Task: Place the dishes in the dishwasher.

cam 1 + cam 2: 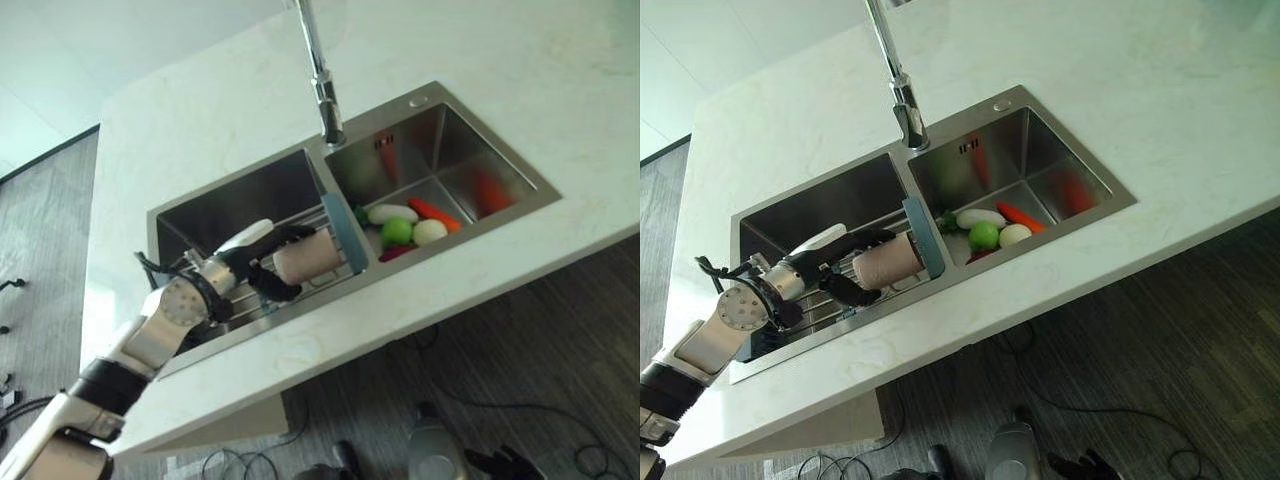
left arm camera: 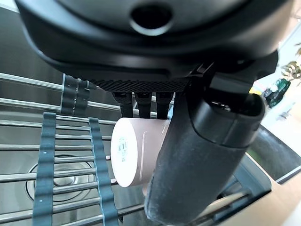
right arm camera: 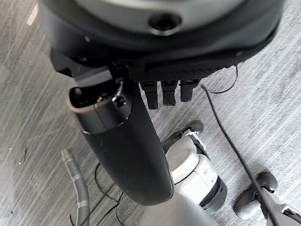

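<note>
Silver-grey arm, black robot hand [image 1: 262,268] with white-covered back.

Soft, even daylight washes the pale countertop [image 1: 520,90]; the left sink basin [image 1: 240,200] lies in deep shadow, the steel right basin [image 1: 450,160] shows smeared reflections.

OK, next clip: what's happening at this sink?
The robot's left hand is open around a pale pink cup lying on its side on the wire rack over the left basin of the steel double sink. Vegetables, among them a green round one and an orange carrot, sit in the right basin. The right hand hangs over the floor, holding nothing.
</note>
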`<state>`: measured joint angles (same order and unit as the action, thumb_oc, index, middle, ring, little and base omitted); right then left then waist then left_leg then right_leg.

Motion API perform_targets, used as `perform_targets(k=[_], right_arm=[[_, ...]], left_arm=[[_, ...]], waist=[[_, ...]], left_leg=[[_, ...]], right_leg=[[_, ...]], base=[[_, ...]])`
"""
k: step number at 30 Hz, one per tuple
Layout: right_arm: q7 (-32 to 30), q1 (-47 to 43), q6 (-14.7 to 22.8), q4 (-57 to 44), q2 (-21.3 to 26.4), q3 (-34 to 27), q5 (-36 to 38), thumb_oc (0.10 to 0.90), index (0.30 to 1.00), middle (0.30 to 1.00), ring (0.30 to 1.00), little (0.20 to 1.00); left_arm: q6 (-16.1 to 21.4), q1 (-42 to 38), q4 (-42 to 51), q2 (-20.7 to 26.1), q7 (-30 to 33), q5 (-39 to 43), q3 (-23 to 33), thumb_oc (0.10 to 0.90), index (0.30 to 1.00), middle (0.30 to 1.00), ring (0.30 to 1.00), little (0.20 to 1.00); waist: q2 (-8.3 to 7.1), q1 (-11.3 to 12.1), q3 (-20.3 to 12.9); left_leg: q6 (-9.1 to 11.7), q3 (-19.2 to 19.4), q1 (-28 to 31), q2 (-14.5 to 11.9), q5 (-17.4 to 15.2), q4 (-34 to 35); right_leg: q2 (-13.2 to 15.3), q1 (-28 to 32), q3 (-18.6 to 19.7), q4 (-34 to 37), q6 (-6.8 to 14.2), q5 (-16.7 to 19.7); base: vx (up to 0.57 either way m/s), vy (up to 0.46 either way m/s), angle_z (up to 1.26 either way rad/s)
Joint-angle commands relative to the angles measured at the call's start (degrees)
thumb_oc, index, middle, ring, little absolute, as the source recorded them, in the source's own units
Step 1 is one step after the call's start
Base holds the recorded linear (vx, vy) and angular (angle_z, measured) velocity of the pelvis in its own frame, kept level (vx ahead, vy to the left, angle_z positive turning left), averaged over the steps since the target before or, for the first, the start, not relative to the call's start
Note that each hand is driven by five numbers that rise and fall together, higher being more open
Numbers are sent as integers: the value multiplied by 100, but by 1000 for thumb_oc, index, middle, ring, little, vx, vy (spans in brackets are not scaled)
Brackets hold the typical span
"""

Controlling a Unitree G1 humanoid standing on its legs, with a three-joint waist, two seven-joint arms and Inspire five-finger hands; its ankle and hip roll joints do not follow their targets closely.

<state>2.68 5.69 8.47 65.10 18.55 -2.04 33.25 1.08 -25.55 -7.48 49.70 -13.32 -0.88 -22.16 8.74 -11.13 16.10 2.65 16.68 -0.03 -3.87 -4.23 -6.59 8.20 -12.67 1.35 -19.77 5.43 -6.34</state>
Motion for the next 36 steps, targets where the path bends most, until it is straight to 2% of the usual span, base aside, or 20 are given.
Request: perform_targets(k=[1, 14, 25, 26, 27, 30, 36], right_arm=[[58, 160, 128, -266, 59, -17, 89, 800, 900, 900, 900, 900], [66, -20, 121, -452, 180, 128, 224, 800, 900, 900, 900, 900], [25, -28, 108, -501, 224, 141, 251, 800, 900, 900, 900, 900], [41, 4, 114, -495, 226, 115, 235, 800, 900, 900, 900, 900], [33, 17, 121, -494, 216, 109, 230, 800, 900, 900, 900, 900], [27, 25, 160, -489, 205, 105, 209, 800, 900, 900, 900, 900], [36, 17, 156, -507, 198, 120, 172, 800, 900, 900, 900, 900]], left_arm=[[48, -315, 169, 11, 234, 58, 620, 800, 900, 900, 900, 900], [-97, -644, 264, -429, 559, 258, 356, 800, 900, 900, 900, 900], [-94, -716, 249, -456, 603, 79, 294, 800, 900, 900, 900, 900], [-115, -722, 252, -384, 441, 58, 266, 574, 561, 561, 561, 561], [-191, -724, 254, -383, 341, 267, 244, 400, 300, 300, 300, 300], [-335, -761, 254, -467, 306, 236, 187, 400, 300, 300, 300, 300], [-249, -754, 94, -500, 459, 137, 157, 400, 300, 300, 300, 300]], waist=[[-196, -29, -109], [-91, -118, 197], [14, -173, 287], [27, -184, 276], [27, -194, 273], [34, -211, 267], [18, -210, 197]], left_leg=[[-111, -651, -521, -100, -1052, -1059], [-42, -645, -757, -105, -954, -1059], [-21, -587, -765, -87, -928, -1059], [-21, -569, -751, -87, -932, -1059], [-20, -562, -734, -92, -928, -1059], [-28, -555, -709, -94, -929, -1059], [-22, -556, -666, -115, -930, -1059]], right_leg=[[374, 121, -104, 258, 469, -205], [464, -115, -110, 258, 485, -142], [514, -151, -71, 258, 511, -112], [517, -142, -72, 258, 520, -114], [517, -128, -66, 258, 523, -113], [502, -106, -55, 258, 515, -121], [473, -61, -62, 258, 493, -145]], base=[[0, 0, 0], [-5, -1, 0], [-5, 4, -2], [0, 0, 0], [0, 0, 0], [0, 0, 0], [-2, -1, 1]])
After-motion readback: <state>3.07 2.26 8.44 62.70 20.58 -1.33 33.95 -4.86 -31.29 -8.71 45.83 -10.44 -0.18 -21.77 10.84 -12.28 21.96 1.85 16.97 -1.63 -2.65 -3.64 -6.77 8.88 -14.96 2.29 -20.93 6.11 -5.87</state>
